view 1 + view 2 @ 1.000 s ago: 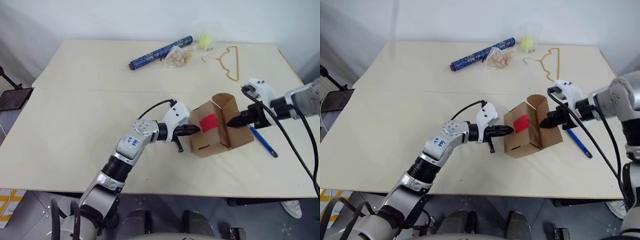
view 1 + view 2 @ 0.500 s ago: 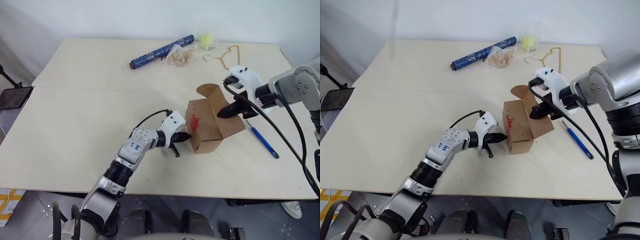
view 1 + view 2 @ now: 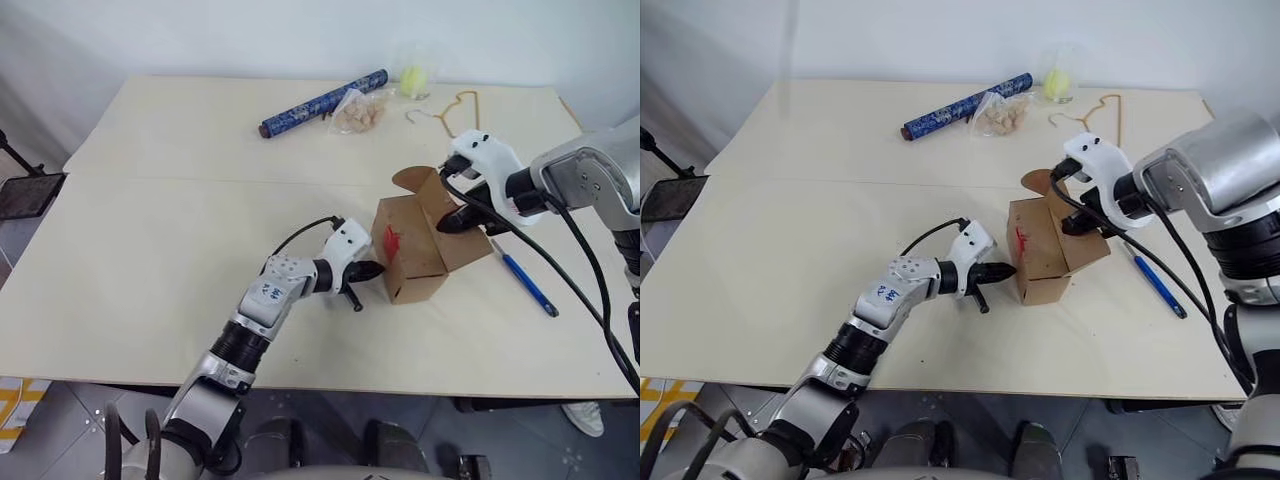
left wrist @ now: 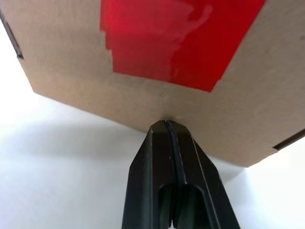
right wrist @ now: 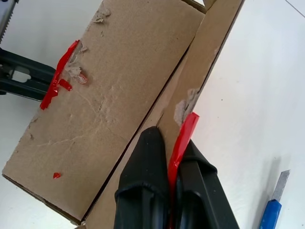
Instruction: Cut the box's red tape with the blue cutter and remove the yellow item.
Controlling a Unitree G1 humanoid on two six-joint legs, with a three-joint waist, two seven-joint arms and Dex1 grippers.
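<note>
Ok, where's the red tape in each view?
Left eye view: red tape on the box face toward the left gripper.
Right eye view: same face.
Left wrist view: large patch just past the fingertips.
Right wrist view: thin strip on the box edge.
Shared landmark: left gripper tip at that face.

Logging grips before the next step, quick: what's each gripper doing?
Left gripper: shut, empty, tips against the box below the red tape.
Right gripper: shut on a box flap.
</note>
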